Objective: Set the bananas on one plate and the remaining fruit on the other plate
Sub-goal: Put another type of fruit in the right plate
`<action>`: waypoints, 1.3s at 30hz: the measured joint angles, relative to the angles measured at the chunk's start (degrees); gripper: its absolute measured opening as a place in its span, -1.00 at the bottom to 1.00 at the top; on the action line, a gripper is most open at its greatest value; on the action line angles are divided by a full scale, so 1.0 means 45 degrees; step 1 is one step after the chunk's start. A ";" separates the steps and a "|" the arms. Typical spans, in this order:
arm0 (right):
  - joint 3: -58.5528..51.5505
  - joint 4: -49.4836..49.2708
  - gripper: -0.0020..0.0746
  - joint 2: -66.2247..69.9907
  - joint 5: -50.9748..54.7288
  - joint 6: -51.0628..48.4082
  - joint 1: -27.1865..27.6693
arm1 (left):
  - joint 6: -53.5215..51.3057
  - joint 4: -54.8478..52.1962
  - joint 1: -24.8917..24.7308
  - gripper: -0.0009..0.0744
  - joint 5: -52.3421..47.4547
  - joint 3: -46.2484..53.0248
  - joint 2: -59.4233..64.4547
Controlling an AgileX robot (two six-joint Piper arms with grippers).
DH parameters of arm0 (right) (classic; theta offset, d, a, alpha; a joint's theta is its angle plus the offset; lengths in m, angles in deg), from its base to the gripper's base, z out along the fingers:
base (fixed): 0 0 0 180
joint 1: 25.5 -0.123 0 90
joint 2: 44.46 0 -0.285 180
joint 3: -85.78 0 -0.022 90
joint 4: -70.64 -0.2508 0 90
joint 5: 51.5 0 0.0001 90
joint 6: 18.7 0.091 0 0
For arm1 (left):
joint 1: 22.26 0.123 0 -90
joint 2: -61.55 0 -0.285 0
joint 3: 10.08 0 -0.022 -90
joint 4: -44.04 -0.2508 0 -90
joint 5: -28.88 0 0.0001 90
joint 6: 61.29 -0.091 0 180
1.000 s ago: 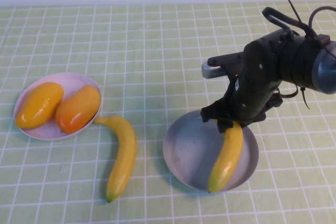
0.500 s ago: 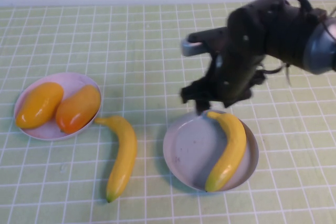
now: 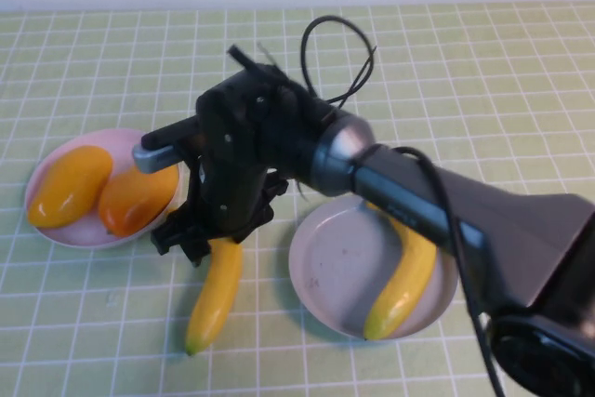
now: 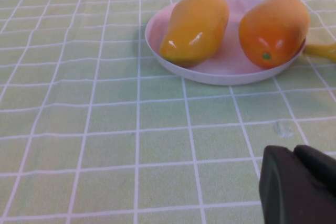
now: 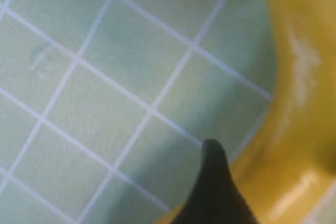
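Two bananas are in view: one lies curved inside my grey-blue plate [image 3: 321, 267], the banana on the plate [image 3: 404, 281] resting along its far-right side, well apart from my right jaws [image 3: 191, 239]. Those right jaws hang low over the checked green surface [image 3: 465, 62], right at the upper end of the loose banana [image 3: 214, 290], which stretches away from them toward my own side. From the right wrist view a dark fingertip [image 5: 215, 192] sits beside the yellow skin of that banana [image 5: 294, 108], seemingly touching it, though I cannot tell whether the jaws are spread or pinching (too little of them shows).

Just beyond the right jaws, on their left, stands the pink-lilac plate [image 3: 130, 141] holding both mangoes [image 3: 70, 185] side by side, with a small gap between them. The left wrist view shows the same plate [image 4: 220, 74] with the mangoes [image 4: 197, 27] on it.

My left jaws [image 4: 299, 187] appear only as a dark mass low over the surface, near the pink plate; they are shut and empty.
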 joint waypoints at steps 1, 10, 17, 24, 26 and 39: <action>0.0498 0.0105 0.20 0.0351 0.0287 -0.0024 -0.0050 | 0.0000 0.0000 0.0000 -0.97 0.0000 0.0000 0.0000; 0.2022 0.0503 0.16 0.1778 0.0510 -0.0024 -0.0047 | 0.0000 0.0000 0.0000 -0.97 0.0000 0.0000 0.0000; 0.2031 0.0503 -0.15 0.1805 0.0510 -0.0047 -0.0047 | 0.0000 0.0000 0.0000 -0.97 0.0000 0.0000 0.0000; 0.2031 0.0988 -0.15 0.0520 0.0611 0.0256 0.0059 | 0.0000 0.0000 0.0000 -0.97 0.0000 0.0000 0.0000; 0.1980 0.1265 -0.15 -0.0295 0.0611 0.0702 0.0307 | 0.0000 -0.0005 0.0000 -0.97 0.0000 0.0000 0.0000; -0.4986 0.1815 -0.15 -0.4363 0.0505 0.3943 0.2355 | 0.0000 -0.0005 0.0000 -0.97 0.0000 0.0000 0.0000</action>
